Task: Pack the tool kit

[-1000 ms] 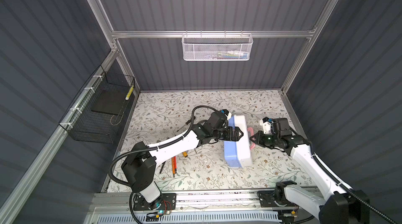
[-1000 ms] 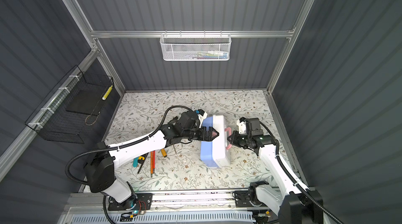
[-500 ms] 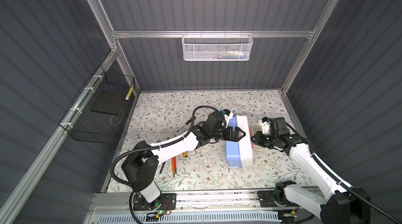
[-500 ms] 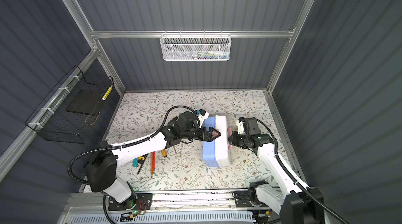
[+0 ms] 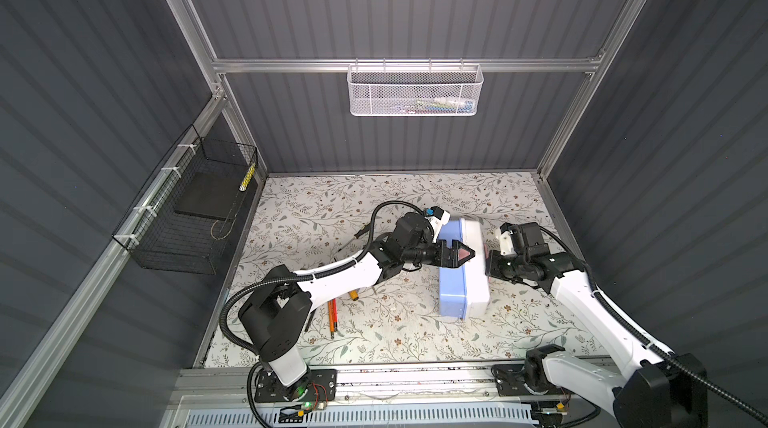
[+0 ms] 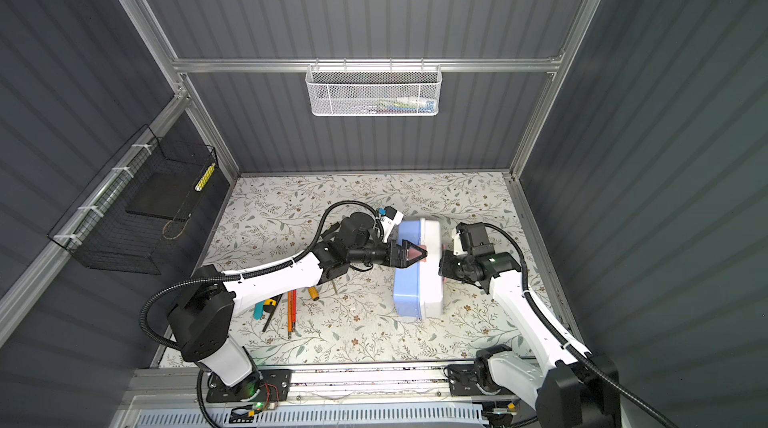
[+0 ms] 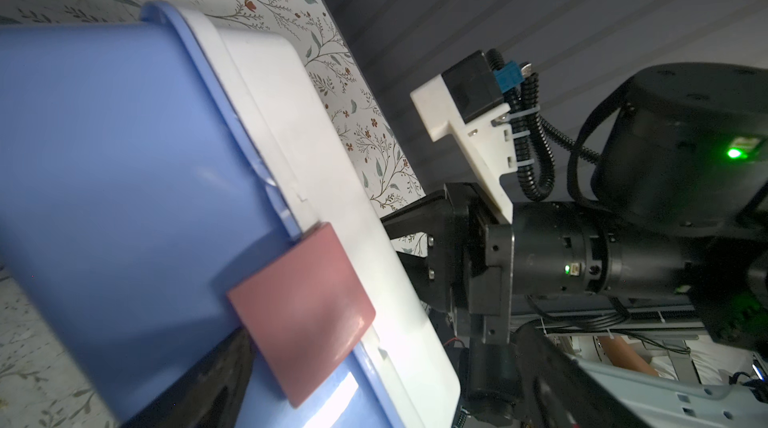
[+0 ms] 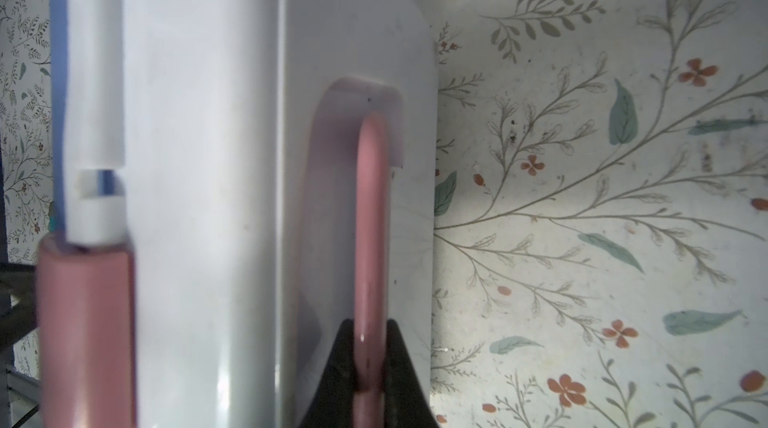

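Tool kit closed, on edge right of centre on floral mat, squarer than a second ago. Right gripper clenched on pink handle; left gripper released, spread at pink latch. Loose tools at mat's left unpacked: opening likely next.

Both top views are sharp and evenly lit, the walls bowing at the edges. In both wrist views the tool kit is blurred, and glare marks its blue body in the left wrist view.
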